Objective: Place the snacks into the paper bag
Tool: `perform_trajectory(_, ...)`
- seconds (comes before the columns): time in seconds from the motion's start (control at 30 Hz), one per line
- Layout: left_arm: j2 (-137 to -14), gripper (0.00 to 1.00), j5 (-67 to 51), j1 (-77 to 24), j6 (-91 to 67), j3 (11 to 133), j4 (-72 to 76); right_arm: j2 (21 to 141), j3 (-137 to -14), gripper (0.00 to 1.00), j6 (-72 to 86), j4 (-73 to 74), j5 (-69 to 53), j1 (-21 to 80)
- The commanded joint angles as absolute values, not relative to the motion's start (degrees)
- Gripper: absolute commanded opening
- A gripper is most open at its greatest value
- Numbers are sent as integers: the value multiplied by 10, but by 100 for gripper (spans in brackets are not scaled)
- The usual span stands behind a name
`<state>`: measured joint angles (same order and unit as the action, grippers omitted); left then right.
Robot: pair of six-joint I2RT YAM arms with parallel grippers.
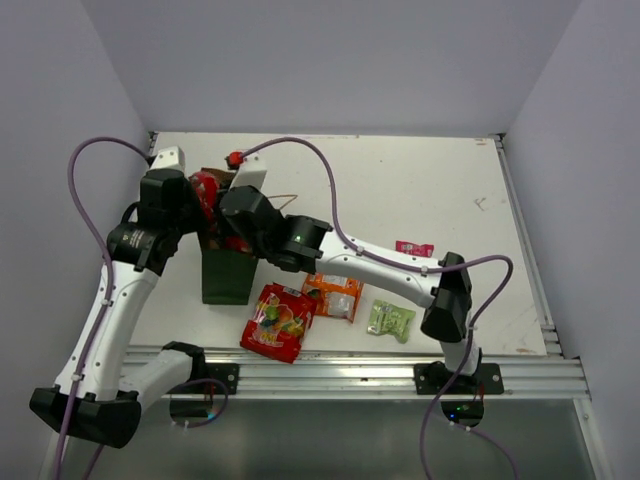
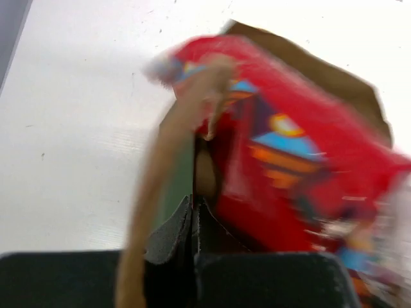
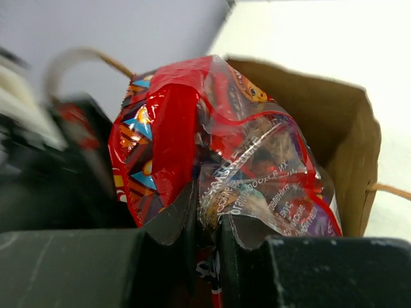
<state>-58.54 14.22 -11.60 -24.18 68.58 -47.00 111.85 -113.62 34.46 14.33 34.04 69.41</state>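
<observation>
The upright dark green paper bag (image 1: pixel 225 278) partly held a crinkly red foil packet (image 3: pixel 192 128), clamped tight by the right gripper (image 3: pixel 205 221). The left gripper (image 2: pixel 192 215) pinched the bag's rim. White table (image 1: pixel 420 190).

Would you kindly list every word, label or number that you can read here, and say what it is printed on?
Nothing can be read with certainty.
Held red packet, in the right claw: white lettering on its clear panel, upside down and crumpled, unreadable.
Loose red packet, orange-white packet, pale green packet, pink packet: print too small.
Paper bag: no text visible.
</observation>
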Motion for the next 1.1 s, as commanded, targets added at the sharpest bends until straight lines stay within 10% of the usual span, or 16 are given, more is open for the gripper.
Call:
perform_trajectory(0.0, -577, 0, 101, -127, -227, 708, -405, 1150, -1178, 0, 322, 172, 326, 708)
perform_trajectory(0.33, -565, 0, 88, -127, -218, 682, -396, 1204, -1260, 8, 295, 185, 294, 707)
perform_trajectory(0.7, -541, 0, 124, -127, -179, 627, -384, 1101, -1358, 76, 145, 180, 283, 717)
perform_trajectory(1.07, -512, 0, 161, -126, -134, 587, -392, 897, -1102, 76, 163, 252, 310, 734)
